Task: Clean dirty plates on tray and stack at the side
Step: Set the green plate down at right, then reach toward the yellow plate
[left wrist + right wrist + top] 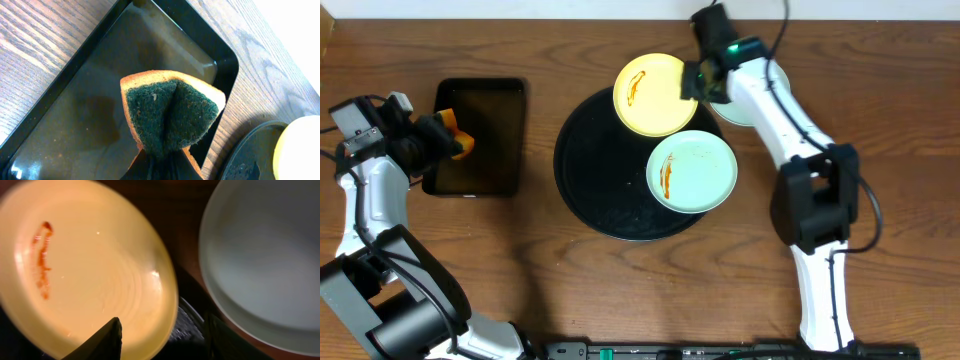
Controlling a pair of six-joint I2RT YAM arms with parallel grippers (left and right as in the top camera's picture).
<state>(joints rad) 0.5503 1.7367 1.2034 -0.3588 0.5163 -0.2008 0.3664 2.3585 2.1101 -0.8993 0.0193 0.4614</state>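
A pale yellow plate with an orange-brown streak lies at the far edge of the large round black tray. A mint-green plate with a streak lies on the tray's right side. Another pale green plate, with no streak showing, sits on the table beyond the tray, partly under my right arm. My right gripper is open. In the right wrist view its fingers straddle the yellow plate's right rim, with the unstreaked plate beside it. My left gripper is shut on a folded orange-and-green sponge.
A smaller rectangular black tray with brownish liquid lies at the left, under the sponge; it also shows in the left wrist view. The round tray's rim shows at that view's lower right. The table is brown wood.
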